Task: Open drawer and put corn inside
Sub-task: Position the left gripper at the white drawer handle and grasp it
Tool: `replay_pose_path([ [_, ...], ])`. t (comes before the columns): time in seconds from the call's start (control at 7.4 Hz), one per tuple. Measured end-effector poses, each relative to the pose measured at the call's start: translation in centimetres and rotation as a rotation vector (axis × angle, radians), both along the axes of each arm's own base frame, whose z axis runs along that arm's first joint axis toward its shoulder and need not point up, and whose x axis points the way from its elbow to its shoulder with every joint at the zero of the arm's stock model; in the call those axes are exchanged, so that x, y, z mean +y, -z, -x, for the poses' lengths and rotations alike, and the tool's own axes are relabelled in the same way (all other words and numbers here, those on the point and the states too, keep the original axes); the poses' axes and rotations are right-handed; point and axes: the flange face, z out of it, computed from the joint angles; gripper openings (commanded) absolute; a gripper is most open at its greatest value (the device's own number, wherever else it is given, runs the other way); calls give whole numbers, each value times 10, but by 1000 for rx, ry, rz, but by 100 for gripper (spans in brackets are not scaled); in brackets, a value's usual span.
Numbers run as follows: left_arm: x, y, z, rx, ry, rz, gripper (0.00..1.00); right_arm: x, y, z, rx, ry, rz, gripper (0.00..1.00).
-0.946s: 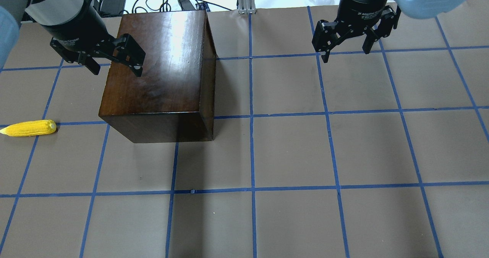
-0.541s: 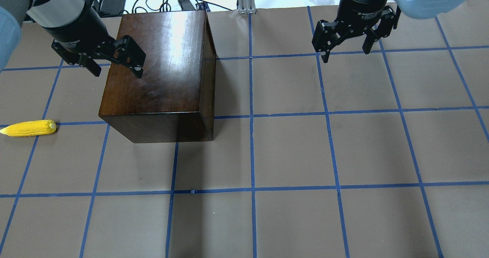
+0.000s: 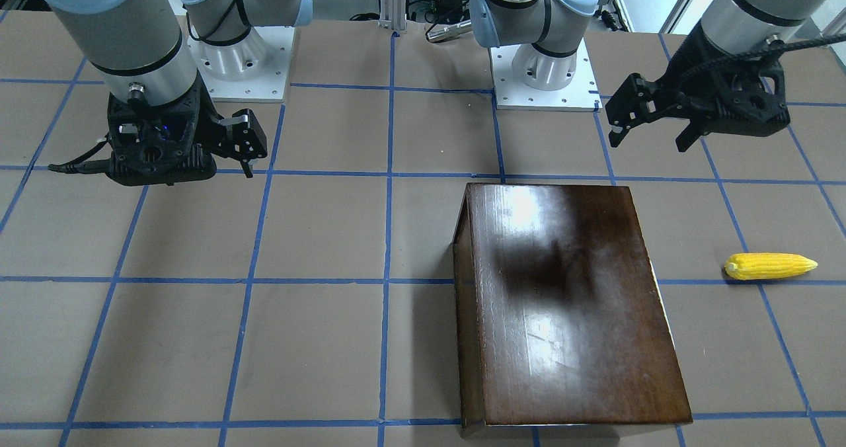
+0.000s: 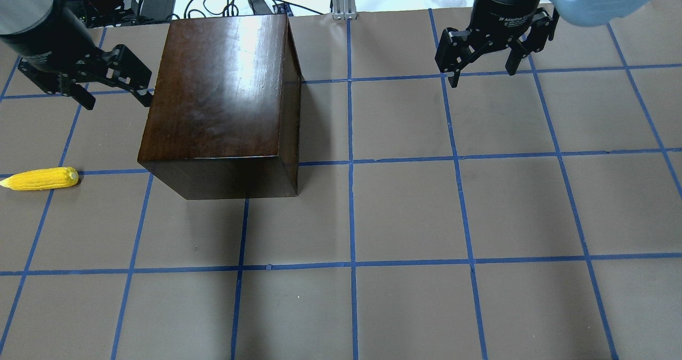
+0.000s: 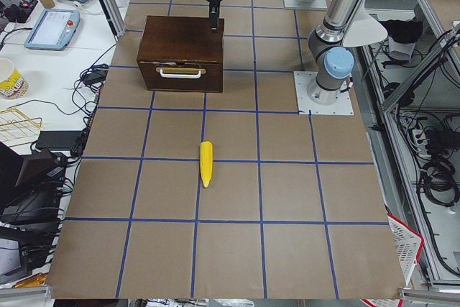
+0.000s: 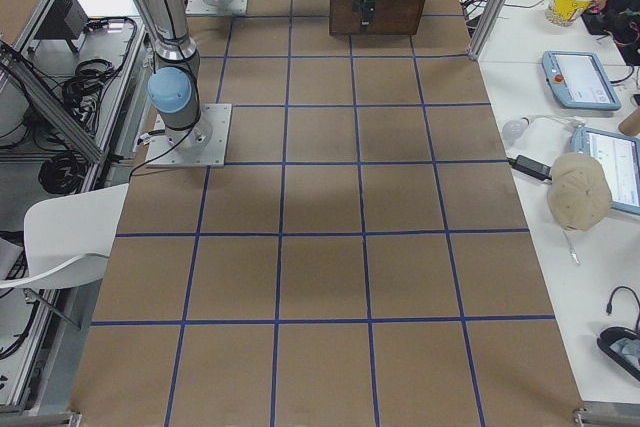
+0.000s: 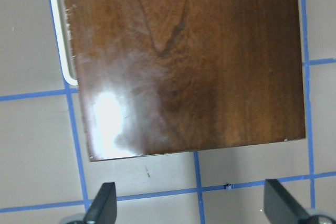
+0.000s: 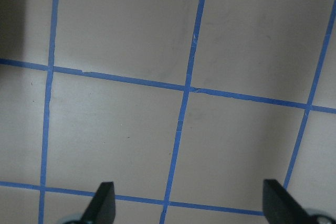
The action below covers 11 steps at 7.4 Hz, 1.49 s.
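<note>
1. The table is covered in brown paper, with a blue tape grid right across it.
2. The dark-brown wooden box stands on it, toward the robot's left.
3. The corn lies flat along a tape line, apart from the box, further left.
4. White base plates sit at the robot's edge.

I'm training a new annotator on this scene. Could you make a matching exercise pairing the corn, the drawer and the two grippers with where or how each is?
1 corn
2 drawer
3 left gripper
4 right gripper

a open, over bare table, far from the box
b shut inside the box
c lying on the table, apart from the box
d open, close by the box

Pairs: 1-c; 2-b; 3-d; 4-a
</note>
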Motion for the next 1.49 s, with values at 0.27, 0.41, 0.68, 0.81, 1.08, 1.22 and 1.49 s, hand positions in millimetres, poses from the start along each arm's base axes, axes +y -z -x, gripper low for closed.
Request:
replay_pose_path([
  [0.27,-20,19,-34,44,17,-4,100,0,0,0,0,0,0,100],
  [0.41,-38,32,-53,51,32,0,100,0,0,0,0,0,0,100],
  [0.68,-79,58,-95,77,68,-4,100,0,0,0,0,0,0,100],
  [0.81,-98,75,-115,107,79,-8,100,0,0,0,0,0,0,100],
  [1.08,-128,115,-146,161,98,-18,100,0,0,0,0,0,0,100],
  [1.22,-140,133,-153,180,95,-13,100,0,0,0,0,0,0,100],
  [1.49,-154,166,-157,224,74,-19,100,0,0,0,0,0,0,100],
])
